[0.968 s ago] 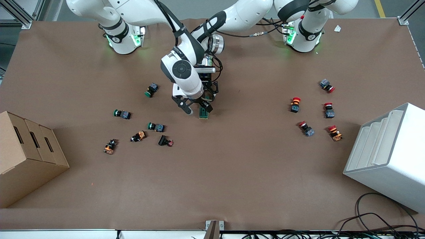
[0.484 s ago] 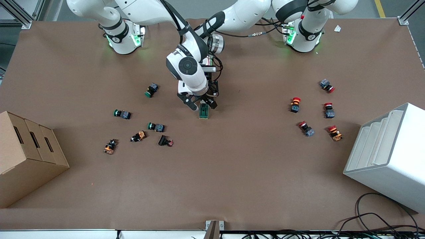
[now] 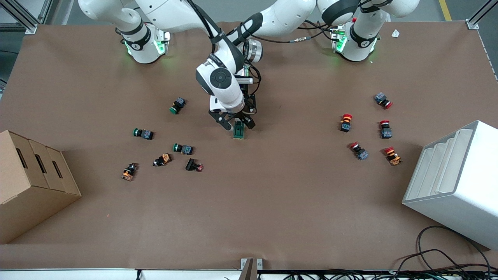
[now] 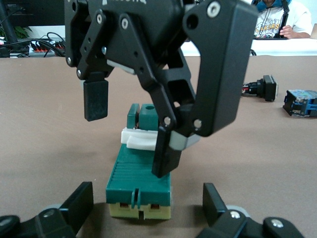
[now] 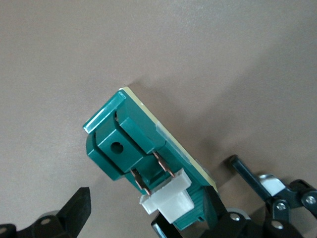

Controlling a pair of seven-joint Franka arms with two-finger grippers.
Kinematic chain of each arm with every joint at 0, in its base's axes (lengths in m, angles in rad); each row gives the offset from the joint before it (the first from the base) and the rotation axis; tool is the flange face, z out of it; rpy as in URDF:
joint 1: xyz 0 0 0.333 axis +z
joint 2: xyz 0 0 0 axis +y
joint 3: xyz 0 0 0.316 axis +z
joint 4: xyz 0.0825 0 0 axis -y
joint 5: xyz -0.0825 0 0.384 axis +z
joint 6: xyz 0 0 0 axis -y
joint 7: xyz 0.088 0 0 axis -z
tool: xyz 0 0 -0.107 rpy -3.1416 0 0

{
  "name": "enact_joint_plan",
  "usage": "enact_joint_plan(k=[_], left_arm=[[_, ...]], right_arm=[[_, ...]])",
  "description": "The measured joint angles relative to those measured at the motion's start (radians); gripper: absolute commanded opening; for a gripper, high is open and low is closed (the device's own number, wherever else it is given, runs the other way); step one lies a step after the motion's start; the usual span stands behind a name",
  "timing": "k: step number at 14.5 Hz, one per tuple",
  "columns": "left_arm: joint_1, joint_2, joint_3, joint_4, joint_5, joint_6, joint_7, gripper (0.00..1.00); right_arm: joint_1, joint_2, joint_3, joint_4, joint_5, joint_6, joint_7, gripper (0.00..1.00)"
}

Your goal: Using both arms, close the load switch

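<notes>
Directly beneath right gripper (image 3: 235, 123), load switch (image 3: 239, 132)

Your brown paper-covered table (image 3: 272, 202) carries the dark green rectangular load switch (image 3: 239, 132) near centre. Green-capped push buttons (image 3: 183, 148) lie toward nine o'clock, red-capped push buttons (image 3: 346, 122) toward three. A brown cardboard box (image 3: 31, 182) sits at eight o'clock, a white foam tray (image 3: 455, 182) at four.

The load switch (image 3: 239, 131) is a small elongated dark green block with a ribbed top face and a cream base layer visible at its end. It lies flat on the brown surface (image 3: 272, 186) near the centre, its long axis running from 12 to 6 o'clock in the front view. A white lever piece (image 4: 141, 139) sits across the top toward its 12 o'clock end. Two copper-coloured contacts (image 5: 148, 177) lie next to the lever.
</notes>
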Motion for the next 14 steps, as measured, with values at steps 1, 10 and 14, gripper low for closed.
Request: enact_joint_plan(k=[1, 10, 14], left_arm=[[0.0, 0.0, 0.0, 0.0, 0.0, -0.002, 0.0, 0.98], [-0.009, 0.003, 0.012, 0.0, 0.015, -0.021, 0.0, 0.98], [-0.009, 0.003, 0.013, 0.001, 0.015, -0.021, 0.0, 0.98]], right_arm=[[0.0, 0.001, -0.002, 0.003, 0.0, 0.003, 0.002, 1.0], [-0.026, -0.017, -0.006, 0.046, 0.017, -0.046, 0.014, 1.0], [-0.058, -0.011, -0.013, 0.086, 0.017, -0.029, 0.011, 1.0]])
